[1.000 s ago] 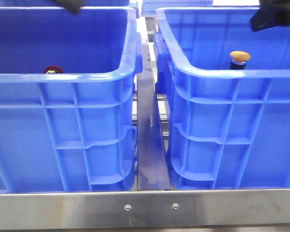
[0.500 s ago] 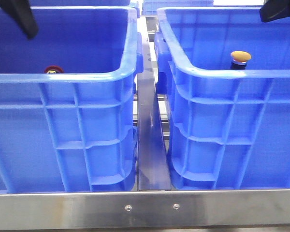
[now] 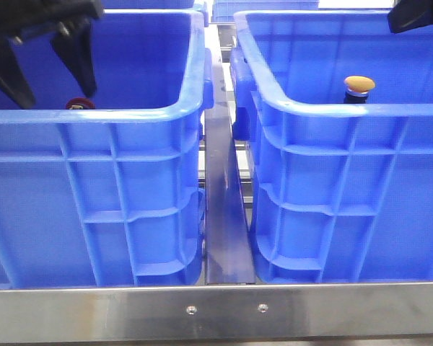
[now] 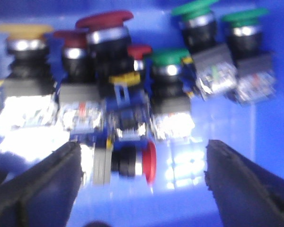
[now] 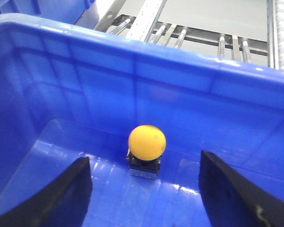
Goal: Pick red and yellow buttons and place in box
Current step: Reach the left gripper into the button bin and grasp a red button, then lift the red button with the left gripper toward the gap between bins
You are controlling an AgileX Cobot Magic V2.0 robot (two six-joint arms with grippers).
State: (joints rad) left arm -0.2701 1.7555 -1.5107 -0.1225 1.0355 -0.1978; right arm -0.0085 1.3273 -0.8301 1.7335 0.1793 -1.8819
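While both grippers gape wide and empty, left gripper (image 4: pixel 142 184) inside left blue crate (image 3: pixel 94 115) above clustered red, green, yellow push buttons, red button (image 4: pixel 132 163) toppled, yellow button (image 5: pixel 147 144) upright alone in right crate (image 3: pixel 346 108), right gripper (image 5: pixel 144 189) above it.

Bright, even light is seen across the front view, with soft white sheen caught along the rolled rim of the left crate (image 3: pixel 94 115) and on the steel rail (image 3: pixel 216 310) below. The far background at the top is blown out to white. The left wrist view is heavily blurred; the cluster of push buttons (image 4: pixel 128 94) is smeared, and harsh white glare is thrown off their clear bases. The right wrist view is sharper, with the yellow button (image 5: pixel 146 142) evenly lit and pale reflections spread over the crate floor (image 5: pixel 132 198).
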